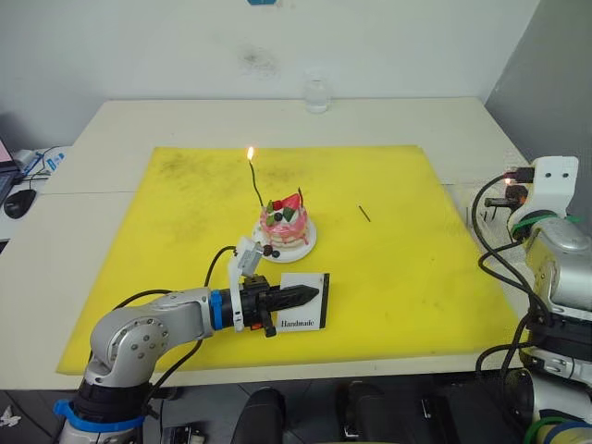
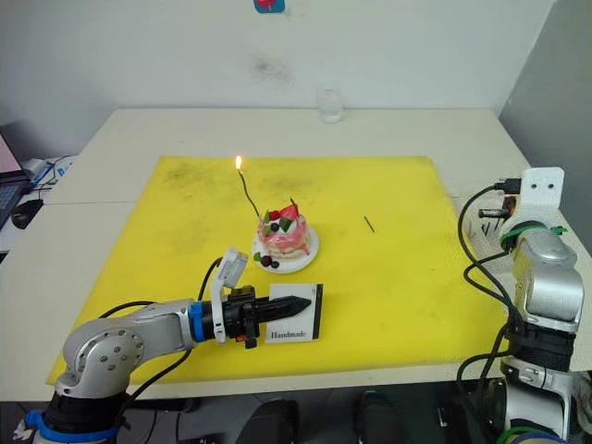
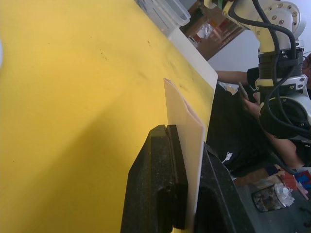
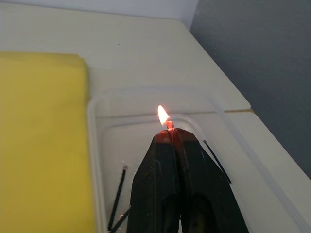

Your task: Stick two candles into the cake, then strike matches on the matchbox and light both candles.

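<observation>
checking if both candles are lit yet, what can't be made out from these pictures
- Second candle: head views show a short dark stick on the cake, too small to tell if lit; only the green candle shows a flame.
- Match in the right gripper: right wrist view, fingers hide all but the burning tip.
- Matchbox face: left wrist view shows it edge-on in the left gripper.
- Clear tray: cut off by the frame edge.

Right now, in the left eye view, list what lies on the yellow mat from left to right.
Left pincer shut on the matchbox → cake on its plate → loose match.
</observation>
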`<action>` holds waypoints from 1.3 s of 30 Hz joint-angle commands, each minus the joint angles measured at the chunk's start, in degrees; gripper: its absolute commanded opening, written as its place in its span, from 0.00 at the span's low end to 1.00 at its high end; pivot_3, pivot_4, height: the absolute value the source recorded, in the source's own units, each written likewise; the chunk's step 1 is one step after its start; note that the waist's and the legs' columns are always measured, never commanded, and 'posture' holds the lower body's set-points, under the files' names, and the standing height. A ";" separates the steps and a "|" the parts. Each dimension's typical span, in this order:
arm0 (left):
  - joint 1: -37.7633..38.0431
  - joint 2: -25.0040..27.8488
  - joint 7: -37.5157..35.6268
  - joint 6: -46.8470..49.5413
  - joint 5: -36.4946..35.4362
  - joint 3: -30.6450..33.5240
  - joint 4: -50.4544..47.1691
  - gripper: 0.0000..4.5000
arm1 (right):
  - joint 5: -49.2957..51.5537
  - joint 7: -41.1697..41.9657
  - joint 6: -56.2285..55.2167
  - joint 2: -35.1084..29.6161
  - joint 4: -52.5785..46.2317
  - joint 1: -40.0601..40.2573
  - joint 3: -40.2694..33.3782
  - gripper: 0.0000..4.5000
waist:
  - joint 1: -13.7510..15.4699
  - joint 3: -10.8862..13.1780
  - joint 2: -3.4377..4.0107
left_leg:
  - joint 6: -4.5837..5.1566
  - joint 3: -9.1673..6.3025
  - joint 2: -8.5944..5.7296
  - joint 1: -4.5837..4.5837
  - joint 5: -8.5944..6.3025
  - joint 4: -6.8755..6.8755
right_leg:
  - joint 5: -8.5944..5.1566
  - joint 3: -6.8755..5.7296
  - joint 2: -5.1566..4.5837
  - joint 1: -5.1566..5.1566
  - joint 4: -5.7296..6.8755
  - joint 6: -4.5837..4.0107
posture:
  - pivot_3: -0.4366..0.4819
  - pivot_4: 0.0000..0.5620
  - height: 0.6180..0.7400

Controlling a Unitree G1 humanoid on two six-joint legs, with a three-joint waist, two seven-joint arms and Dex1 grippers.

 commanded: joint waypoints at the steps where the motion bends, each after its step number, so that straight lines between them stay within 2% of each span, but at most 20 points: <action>1: 0.00 -0.11 0.38 -1.23 -0.10 0.37 -1.86 0.00 | 1.40 -2.49 -0.45 -0.13 0.47 -1.19 -2.51 0.01 | -0.01 0.00 0.00 | 0.00 0.03 0.00 0.01 0.00 0.00 | 0.00 0.01 0.00 0.00 0.01 0.00 | 0.48 0.27 1.00; 3: -0.11 -0.10 0.48 -1.33 -0.04 0.35 -1.74 0.00 | 1.73 -3.84 -0.68 0.17 1.25 -1.09 -3.12 0.01 | -0.06 0.00 0.00 | 0.00 0.07 0.00 0.02 0.00 0.00 | 0.00 0.02 0.00 0.00 0.02 0.00 | 0.48 0.27 1.00; 6: -0.09 -0.11 0.68 -1.48 -0.01 0.28 -1.73 0.00 | 2.60 -5.83 -0.75 0.64 1.85 -1.20 -4.04 0.13 | -0.07 0.00 0.00 | 0.00 0.10 0.02 0.02 0.00 0.00 | 0.00 0.01 0.01 0.00 0.02 0.00 | 0.48 0.27 1.00; 13: -0.42 0.15 0.84 -1.79 0.14 0.18 -1.26 0.00 | 4.01 -7.84 -3.15 0.24 -0.14 -1.48 -3.84 0.68 | -0.06 0.00 0.00 | 0.00 0.13 0.02 0.02 0.00 0.00 | 0.00 0.03 0.02 -0.01 0.01 0.00 | 0.48 0.27 1.00; 17: -0.59 0.21 0.76 -1.99 0.36 0.18 -1.06 0.00 | 4.35 -6.58 -6.47 -1.68 -4.65 -1.48 -2.49 0.99 | -0.07 0.01 0.03 | 0.00 0.13 0.01 0.01 0.00 0.00 | 0.00 0.03 0.02 -0.02 0.02 0.00 | 0.48 0.27 1.00; 21: -0.55 0.33 0.77 -1.93 0.20 0.70 -0.93 0.00 | 9.56 2.17 -7.84 -3.75 -12.01 -1.35 1.49 0.99 | -0.16 0.02 0.03 | 0.00 0.14 0.03 0.00 0.00 -0.02 | 0.00 0.03 0.04 -0.03 0.00 0.01 | 0.48 0.27 1.00; 24: -0.28 0.87 0.72 -1.74 0.06 1.21 -0.90 0.00 | 15.02 12.59 -6.90 -5.54 -18.53 2.37 7.97 0.99 | -0.26 0.01 0.02 | 0.00 0.10 0.10 0.03 0.00 -0.02 | 0.00 0.02 0.10 -0.03 0.00 0.01 | 0.48 0.27 1.00; 26: -0.08 1.28 0.80 -1.68 0.14 1.51 -0.88 0.00 | 16.23 16.56 -8.20 -6.15 -20.92 4.59 11.70 0.99 | -0.14 0.02 0.02 | 0.01 0.02 0.13 0.03 0.00 -0.03 | -0.01 -0.06 0.13 -0.01 0.00 0.00 | 0.48 0.27 1.00; 32: 0.39 3.27 1.63 -1.53 -0.01 4.14 0.04 0.00 | 13.70 14.94 -9.23 -1.21 -17.56 5.07 21.14 0.99 | -0.13 0.02 0.02 | 0.00 0.06 0.10 0.02 0.00 0.01 | 0.01 0.00 0.08 -0.02 0.00 0.03 | 0.48 0.27 1.00; 35: 0.50 3.86 2.04 -1.14 -0.32 5.57 0.83 0.00 | 10.35 11.94 -11.62 3.63 -10.37 3.69 25.42 0.99 | -0.14 0.02 0.00 | 0.00 0.06 0.08 0.02 0.00 0.01 | 0.02 -0.01 0.06 -0.02 0.00 0.04 | 0.48 0.27 1.00; 39: 0.42 4.21 2.29 -1.22 -0.15 5.87 1.19 0.00 | 8.17 10.18 -14.27 7.40 -3.25 1.51 27.02 0.99 | -0.11 0.02 0.01 | 0.00 0.07 0.08 0.00 0.00 -0.01 | 0.01 -0.01 0.06 -0.04 0.00 0.02 | 0.48 0.27 1.00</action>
